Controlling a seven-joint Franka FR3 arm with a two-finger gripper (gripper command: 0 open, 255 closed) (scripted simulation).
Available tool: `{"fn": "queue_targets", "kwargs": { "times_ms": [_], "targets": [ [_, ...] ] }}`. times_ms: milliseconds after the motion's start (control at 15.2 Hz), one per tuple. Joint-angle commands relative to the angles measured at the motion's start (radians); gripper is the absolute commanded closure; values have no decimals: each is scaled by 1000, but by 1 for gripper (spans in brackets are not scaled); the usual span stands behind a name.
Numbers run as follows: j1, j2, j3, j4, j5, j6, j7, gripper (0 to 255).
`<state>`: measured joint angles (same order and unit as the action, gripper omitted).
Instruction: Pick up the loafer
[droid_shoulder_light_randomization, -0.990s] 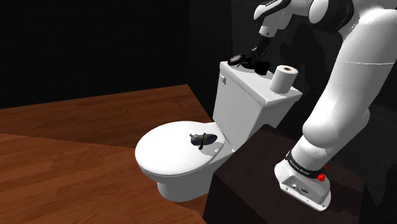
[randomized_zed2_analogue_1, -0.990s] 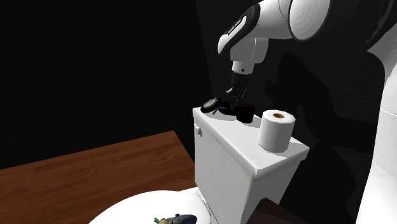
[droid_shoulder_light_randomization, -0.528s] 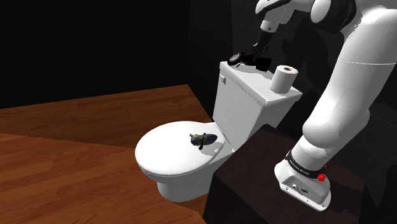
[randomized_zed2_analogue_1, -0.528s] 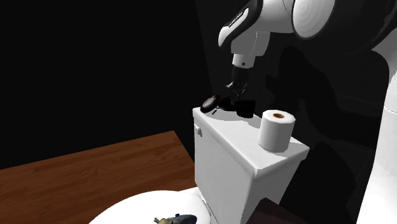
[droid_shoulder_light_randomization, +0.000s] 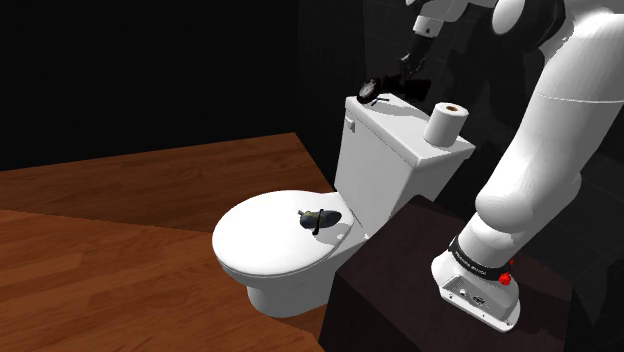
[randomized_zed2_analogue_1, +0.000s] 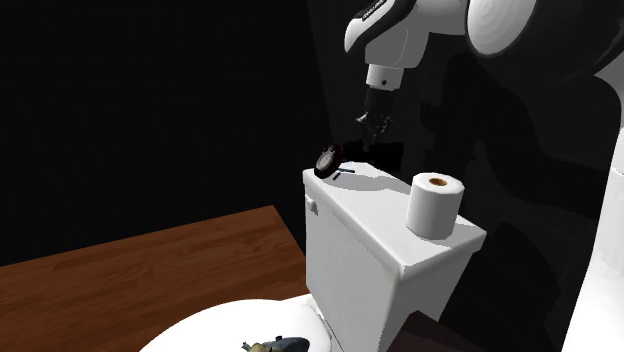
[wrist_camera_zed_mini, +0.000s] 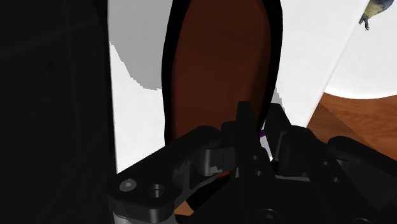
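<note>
Loafer has risen, toe drooping, above the toilet tank, tool clamped on it

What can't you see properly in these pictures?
- The loafer: wrist view, one end cut off by an edge, the other hidden behind the jaws.
- Small dark thing on the toilet lid: shoulder view, too small to name; second exterior view, bottom edge cuts it.

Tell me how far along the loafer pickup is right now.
Done: the gripper has its jaws shut on the loafer. In hand: the loafer hangs tilted just above the toilet tank lid, apparently clear of it. Left: probably only raising it higher.
</note>
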<state>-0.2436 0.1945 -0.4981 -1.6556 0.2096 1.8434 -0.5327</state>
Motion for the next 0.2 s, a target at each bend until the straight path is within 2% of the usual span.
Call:
{"fn": "queue_targets", "kwargs": {
  "times_ms": [0, 132],
  "targets": [
    [-2, -3, -2, 24, -2, -25, 1, 255],
    [-2, -3, -2, 26, -2, -27, 2, 255]
  ]
}}
